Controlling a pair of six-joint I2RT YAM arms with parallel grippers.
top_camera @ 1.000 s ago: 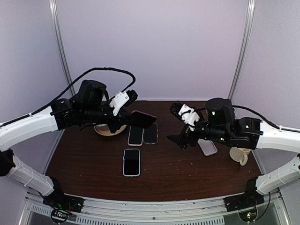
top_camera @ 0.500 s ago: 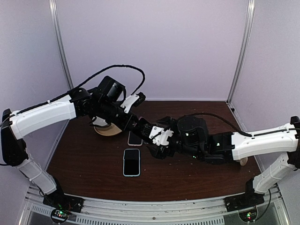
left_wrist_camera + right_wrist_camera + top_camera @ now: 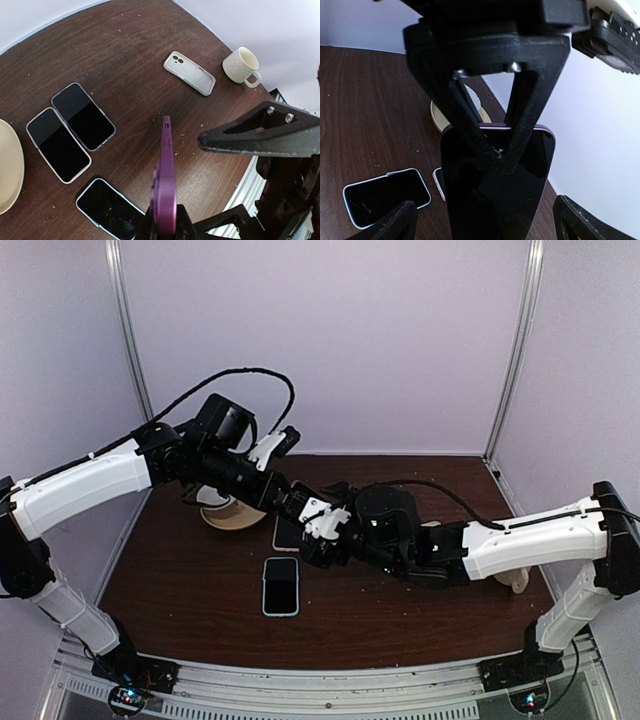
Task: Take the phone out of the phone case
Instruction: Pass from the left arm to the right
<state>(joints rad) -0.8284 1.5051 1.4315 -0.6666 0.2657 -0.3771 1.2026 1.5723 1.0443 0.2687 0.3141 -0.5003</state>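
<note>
Phone case (image 3: 165,185), purple, stands on edge above the counter (image 3: 130,50). Your left pincer (image 3: 163,225) pinches its upper end, and the dark-screened phone (image 3: 497,200) sits in it. Left of the case lie a cream plate (image 3: 9,165), a pair of black-screened phones (image 3: 57,145) and a blue-rimmed phone (image 3: 107,205). Your right pincer (image 3: 486,205) faces the screen, spread wide, one finger off each side of the case, apart from it. Right of the case lie a white case (image 3: 190,72) and a ribbed mug (image 3: 241,65).
</note>
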